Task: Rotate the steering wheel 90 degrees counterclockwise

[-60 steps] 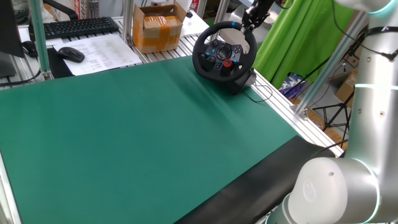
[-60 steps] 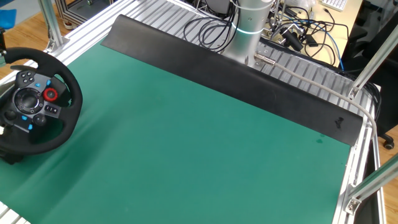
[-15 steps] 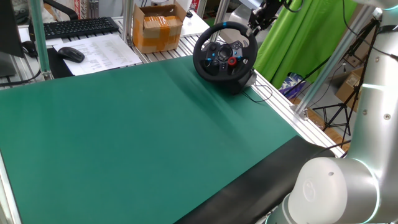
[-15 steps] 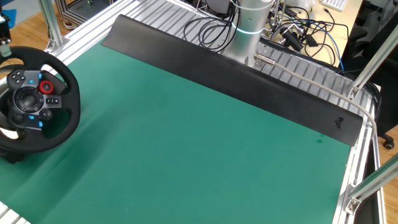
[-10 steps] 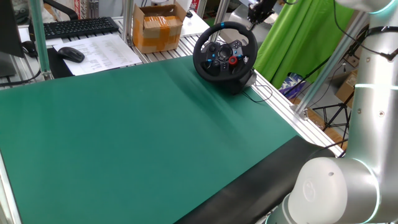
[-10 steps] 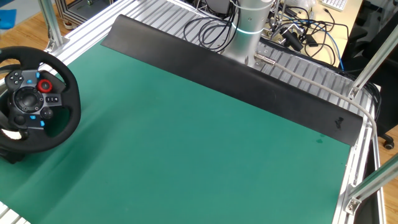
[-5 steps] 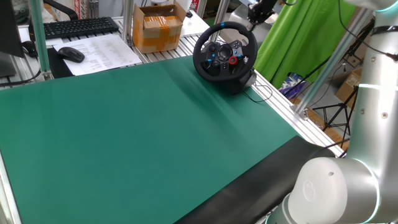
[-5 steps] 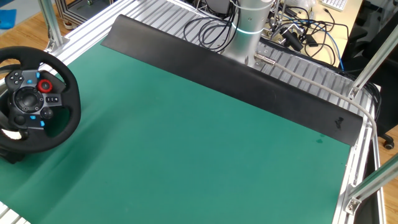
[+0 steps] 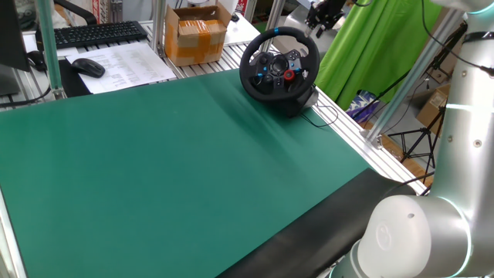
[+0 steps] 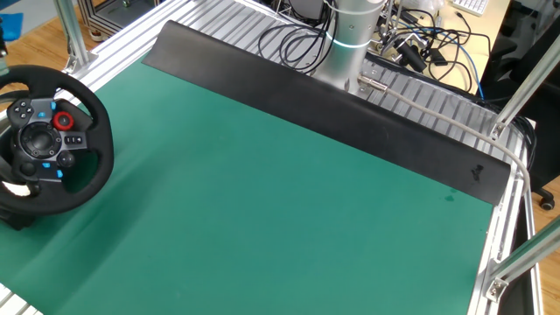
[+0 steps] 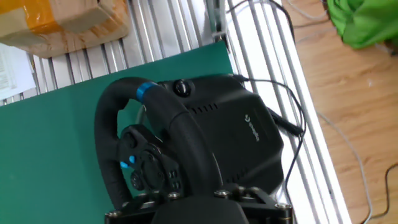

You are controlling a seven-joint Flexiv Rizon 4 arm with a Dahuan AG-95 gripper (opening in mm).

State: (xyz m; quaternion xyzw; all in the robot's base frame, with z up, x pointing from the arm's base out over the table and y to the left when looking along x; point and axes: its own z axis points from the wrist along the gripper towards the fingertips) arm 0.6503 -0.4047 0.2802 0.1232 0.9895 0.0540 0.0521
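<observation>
A: Where is the wheel [image 9: 279,66]?

B: At the far corner of the green mat [image 9: 177,162] in one fixed view, standing tilted on its black base [image 11: 245,134]. In the other fixed view the wheel [image 10: 48,140] sits at the left edge of the mat, partly cut off by the frame.

A: How is it turned?

B: The red dial [image 10: 62,121] lies up and to the right of the hub, blue buttons to either side. From the hand view a blue band [image 11: 147,91] marks the rim at its far top, and a cable [image 11: 283,93] runs from the base over the bench rails [image 11: 261,37].

A: And the jaws?

B: The gripper [image 9: 322,11] hangs above and just behind the top of the rim, apart from it. It is small and dark in that view, and the hand view shows only the black mount at the bottom edge, so I cannot tell whether the jaws are spread or closed. Nothing is seen held.

A: What else is around?

B: A cardboard box [image 9: 199,32] stands behind the mat, left of the wheel; further left are a keyboard [image 9: 96,32], a mouse [image 9: 88,67] and printed sheets [image 9: 123,62]. A green cloth [image 9: 363,46] hangs to the right. The arm's base [image 10: 350,39] rises beyond the black strip [image 10: 332,105], with cables [image 10: 302,39] around it.
</observation>
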